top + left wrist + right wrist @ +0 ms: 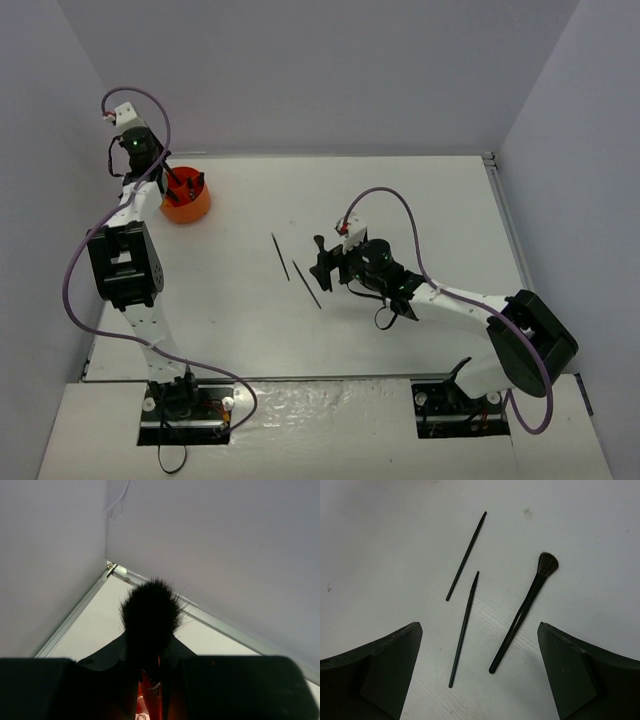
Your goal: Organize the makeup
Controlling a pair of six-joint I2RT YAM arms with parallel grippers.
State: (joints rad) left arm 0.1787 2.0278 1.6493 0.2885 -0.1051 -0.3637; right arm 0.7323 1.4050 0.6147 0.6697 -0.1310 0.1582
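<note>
The place is a robotics laboratory: a flat white table (430,210) walled by plain pale-lilac panels (300,70) carries a cabled black-and-white left arm (125,265) and right arm (460,305).

You see a matt white table (380,545), faintly grained; the brush (519,617) has a glossy black handle and soft hairs; the far-left holder (190,208) looks smooth plastic.

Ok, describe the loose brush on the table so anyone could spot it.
On the white table, under the right arm's open end effector, lie three black tools. The brush alone has a thick handle and fluffy tip; the two sticks beside it are thin.
</note>
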